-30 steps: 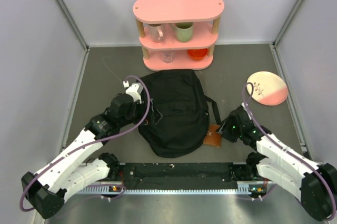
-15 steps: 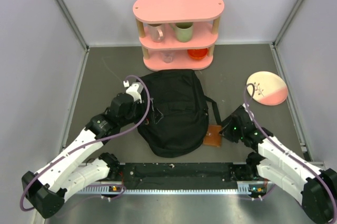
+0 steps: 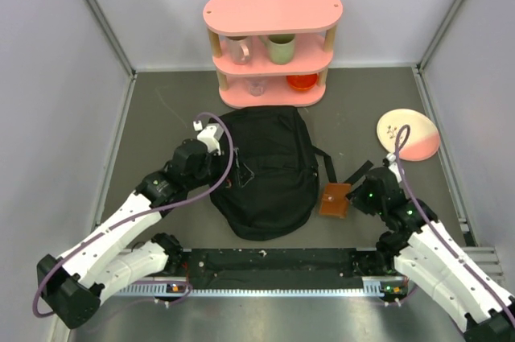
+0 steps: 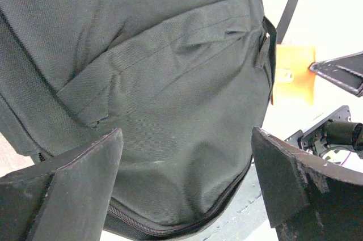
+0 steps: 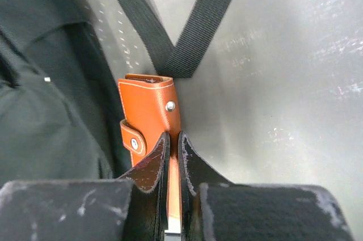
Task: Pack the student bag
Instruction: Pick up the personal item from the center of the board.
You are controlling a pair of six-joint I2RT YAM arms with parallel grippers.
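The student bag (image 3: 265, 169) is a big black backpack lying flat mid-table, its front pocket (image 4: 170, 82) filling the left wrist view. My left gripper (image 3: 228, 166) hovers at the bag's left side, jaws wide open (image 4: 187, 184) with only fabric and zipper beneath them. A small brown leather wallet (image 3: 335, 199) is just right of the bag, beside a black strap (image 5: 187, 31). My right gripper (image 3: 352, 197) is shut on the wallet's edge (image 5: 150, 110), and the fingertips (image 5: 173, 142) pinch the leather between them. The wallet also shows orange in the left wrist view (image 4: 292, 74).
A pink three-tier shelf (image 3: 272, 44) stands behind the bag with mugs and a red bowl on its levels. A pink and white plate (image 3: 408, 134) lies at the right. Grey walls close in the left, right and back; the arms' base rail (image 3: 273, 265) runs along the near edge.
My right gripper closed on the wallet and carried it a little right, away from the bag's edge. The left arm shifted slightly toward the bag, still open.
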